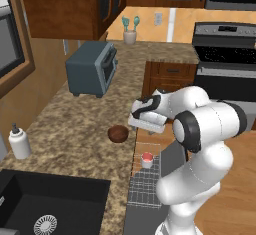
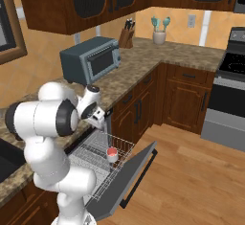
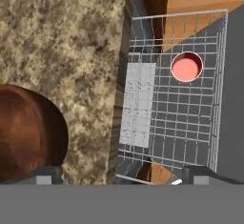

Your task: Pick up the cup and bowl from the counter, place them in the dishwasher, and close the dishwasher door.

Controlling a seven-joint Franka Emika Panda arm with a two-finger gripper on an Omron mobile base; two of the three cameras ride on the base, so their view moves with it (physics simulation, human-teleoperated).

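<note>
Cup [image 1: 147,159]: small, whitish, pink-red inside; stands upright in the grey wire rack [image 1: 145,183] of the dishwasher [image 2: 103,164], toward the rack's outer side. Seen from above in the hand view [image 3: 186,66].

Bowl [image 1: 118,133]: low, dark brown, reddish-brown inside; rests on the counter [image 1: 75,124] close to its front edge, just beside the rack opening. In the hand view it lies at the lower left [image 3: 26,135], partly cut off by the frame.

Dishwasher door [image 2: 129,181]: flat grey panel, hinged low, lowered open and sloping outward over the wooden floor [image 2: 191,171]; rack pulled out above it.

End effector [image 3: 119,173]: hangs above the counter edge, between bowl and rack; the two dark fingertips [image 3: 45,174] stand wide apart, released, nothing between them.

Surroundings: grey-blue toaster oven [image 1: 92,68] farther back on the counter; white soap bottle [image 1: 19,141] near the black sink [image 1: 45,204]; utensil holder [image 1: 130,35] with teal utensils at the back corner; knife block [image 2: 127,37]; oven range [image 1: 225,59] to the right; brown cabinets [image 2: 182,95] below.
</note>
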